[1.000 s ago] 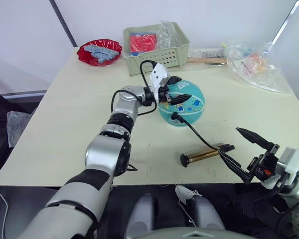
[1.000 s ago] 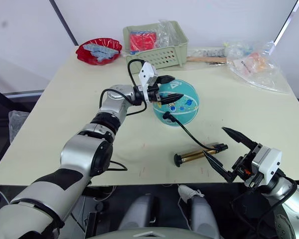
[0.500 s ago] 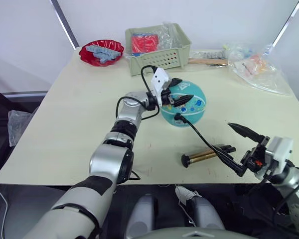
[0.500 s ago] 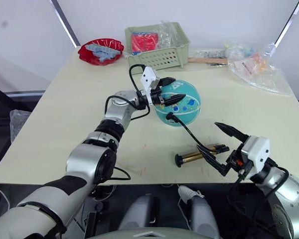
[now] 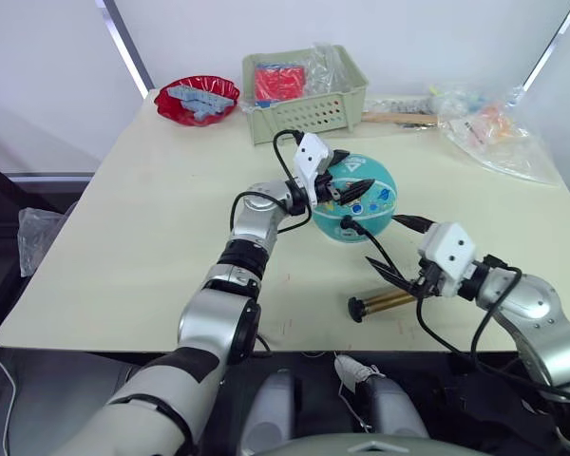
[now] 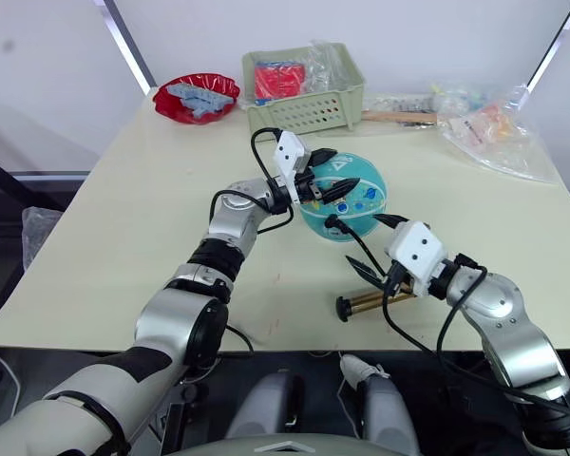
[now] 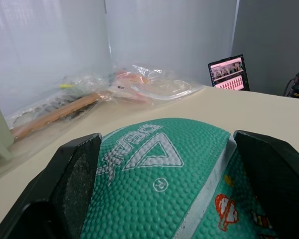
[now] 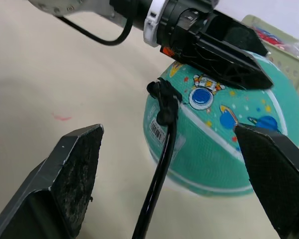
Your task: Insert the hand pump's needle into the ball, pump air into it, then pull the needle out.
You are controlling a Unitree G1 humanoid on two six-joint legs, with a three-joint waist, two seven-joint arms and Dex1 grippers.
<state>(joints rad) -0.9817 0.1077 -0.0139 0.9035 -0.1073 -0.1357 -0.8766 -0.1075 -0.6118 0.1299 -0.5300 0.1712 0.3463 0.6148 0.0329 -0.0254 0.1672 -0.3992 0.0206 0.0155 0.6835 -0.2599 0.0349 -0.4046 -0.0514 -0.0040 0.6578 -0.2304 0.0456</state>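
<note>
The teal ball [image 5: 361, 199] sits mid-table, and my left gripper [image 5: 346, 177] is shut on its upper part, with one finger [image 7: 74, 184] on each side. The black fitting [image 8: 162, 98] of the needle sits against the ball's near side; the pin itself is hidden. From it the thin black hose [image 8: 157, 189] runs down to the brass hand pump [image 5: 388, 301], which lies on the table in front of the ball. My right gripper [image 5: 389, 245] is open, its fingers [image 8: 72, 184] on either side of the hose without touching it.
A green basket [image 5: 304, 90] with red packets and a red bowl [image 5: 198, 98] stand at the back of the table. Clear plastic bags [image 5: 494, 128] and a wooden handle [image 5: 396, 117] lie at the back right. Bare tabletop [image 5: 152, 218] lies to the left.
My right arm has swung in from the table's front right corner toward the ball and now straddles the hose. The left gripper, ball and pump have stayed put.
</note>
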